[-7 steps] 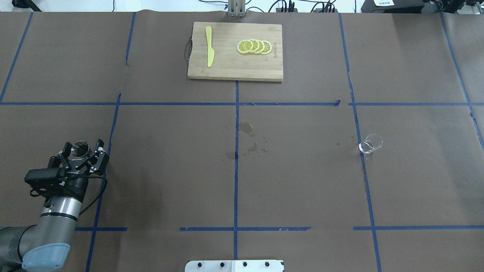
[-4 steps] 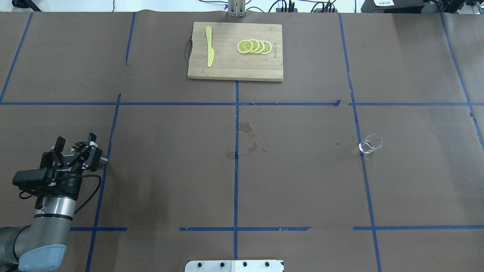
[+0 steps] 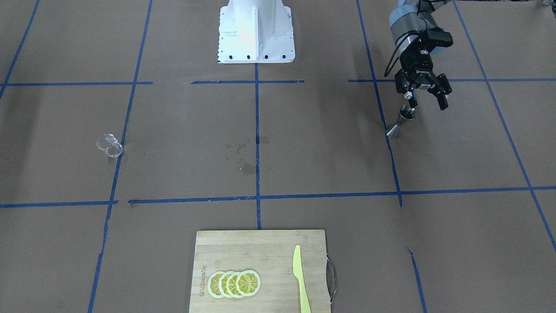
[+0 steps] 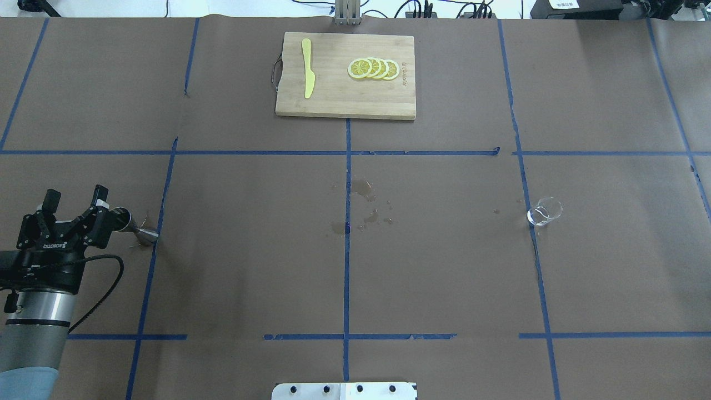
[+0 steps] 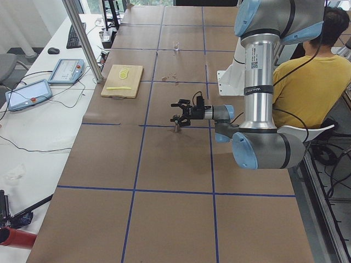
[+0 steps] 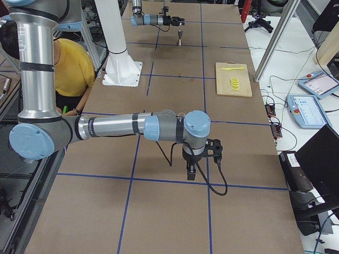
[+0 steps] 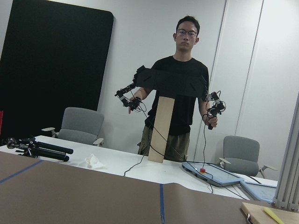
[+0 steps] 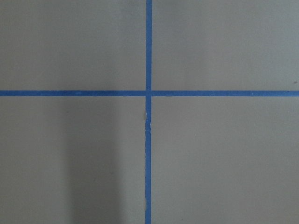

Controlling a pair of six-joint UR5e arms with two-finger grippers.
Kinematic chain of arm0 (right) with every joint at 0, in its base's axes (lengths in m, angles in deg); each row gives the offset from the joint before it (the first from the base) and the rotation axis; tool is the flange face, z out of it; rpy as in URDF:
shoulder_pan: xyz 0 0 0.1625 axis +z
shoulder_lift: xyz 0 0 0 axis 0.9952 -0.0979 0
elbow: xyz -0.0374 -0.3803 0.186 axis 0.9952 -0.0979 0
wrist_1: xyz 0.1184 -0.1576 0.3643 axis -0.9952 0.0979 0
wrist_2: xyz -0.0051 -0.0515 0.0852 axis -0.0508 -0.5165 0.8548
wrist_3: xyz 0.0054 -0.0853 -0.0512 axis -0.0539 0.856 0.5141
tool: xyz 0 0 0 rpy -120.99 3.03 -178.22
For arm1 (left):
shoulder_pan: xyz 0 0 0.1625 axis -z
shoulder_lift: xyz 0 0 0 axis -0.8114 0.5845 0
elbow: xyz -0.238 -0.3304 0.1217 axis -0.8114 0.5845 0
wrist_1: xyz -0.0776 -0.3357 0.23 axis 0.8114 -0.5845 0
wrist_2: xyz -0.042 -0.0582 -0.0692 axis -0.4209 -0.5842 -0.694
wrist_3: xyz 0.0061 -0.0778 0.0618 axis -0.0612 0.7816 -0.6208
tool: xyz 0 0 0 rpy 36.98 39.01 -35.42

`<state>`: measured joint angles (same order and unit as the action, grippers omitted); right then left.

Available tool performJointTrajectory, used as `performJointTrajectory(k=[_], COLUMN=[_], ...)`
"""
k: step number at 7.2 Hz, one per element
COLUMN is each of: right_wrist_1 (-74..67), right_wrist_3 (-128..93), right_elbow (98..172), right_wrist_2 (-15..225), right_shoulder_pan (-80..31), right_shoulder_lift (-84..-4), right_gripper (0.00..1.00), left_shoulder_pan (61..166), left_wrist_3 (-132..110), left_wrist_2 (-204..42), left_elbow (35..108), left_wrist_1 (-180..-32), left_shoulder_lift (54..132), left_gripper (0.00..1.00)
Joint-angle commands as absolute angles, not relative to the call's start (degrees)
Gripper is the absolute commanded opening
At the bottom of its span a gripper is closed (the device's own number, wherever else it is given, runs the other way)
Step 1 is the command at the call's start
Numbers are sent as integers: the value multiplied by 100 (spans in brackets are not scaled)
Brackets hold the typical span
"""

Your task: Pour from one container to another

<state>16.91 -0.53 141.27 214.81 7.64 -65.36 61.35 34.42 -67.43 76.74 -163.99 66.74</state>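
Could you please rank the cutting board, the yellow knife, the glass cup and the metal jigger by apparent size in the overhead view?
1. the cutting board
2. the yellow knife
3. the glass cup and the jigger: too alike to rank

Silver jigger (image 4: 135, 228) — blue-gridded brown table (image 4: 250, 266)

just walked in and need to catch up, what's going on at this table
The left gripper is open, close beside the jigger, which stands unheld on the table at the robot's left. The cup sits alone far over on the robot's right. The right gripper hangs over the table, away from both; it is open. Wet spots mark the table's middle.
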Motion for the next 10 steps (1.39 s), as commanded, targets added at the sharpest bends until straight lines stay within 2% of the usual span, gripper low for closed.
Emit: performJointTrajectory(k=[1,3,6,7,10], right_wrist_1=[1691,1691,1691,1691,1691], right_wrist_3=[-62,-62,-62,-62,-71], right_elbow=[14137,14137,14111,14093,14067], right_wrist_2=[21481,21481,21481,21481,21481], right_shoulder_pan=[764,764,764,764,764], right_shoulder_lift=[-6528,-6520,-6511,-6511,-6528], right_gripper=[100,100,100,100,100], left_shoulder_pan=[6135,6283,6592,6583,6434], left_wrist_3=[906,368,60,60,60], left_wrist_2=[-7167,-8079,-8462,-8462,-8566], left_elbow=[7706,7881,8302,8513,8532], left_wrist_1=[-18367,-18664,-17745,-17253,-16101], left_shoulder_lift=[6659,6633,6965,7359,8914], left_gripper=[100,100,100,100,100])
